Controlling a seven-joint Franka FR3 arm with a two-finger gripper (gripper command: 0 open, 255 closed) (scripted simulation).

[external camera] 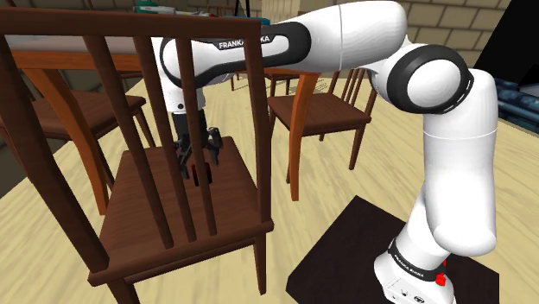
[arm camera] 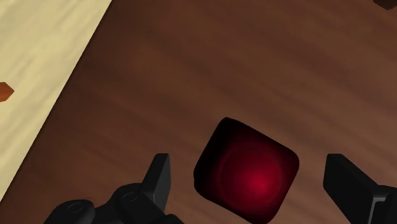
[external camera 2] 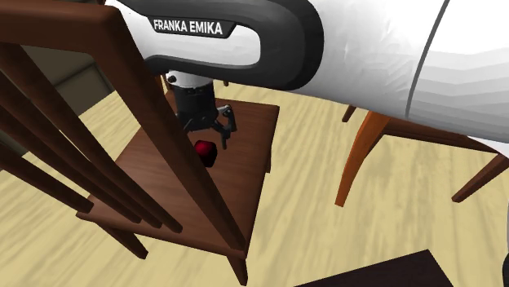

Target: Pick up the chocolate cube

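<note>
On the dark wooden chair seat (external camera: 164,203): one dark red cube (arm camera: 248,173), resting flat. One end effector (arm camera: 249,165) hangs over it, spread wide, its two black fingers (arm camera: 159,177) flanking the cube, neither touching. Nothing gripped.

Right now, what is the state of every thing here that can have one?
Dark red cube: resting on the seat, between the gripper's fingers, not held.
Gripper: open, just above the cube.
Chair: upright, its seat carrying the cube.
</note>
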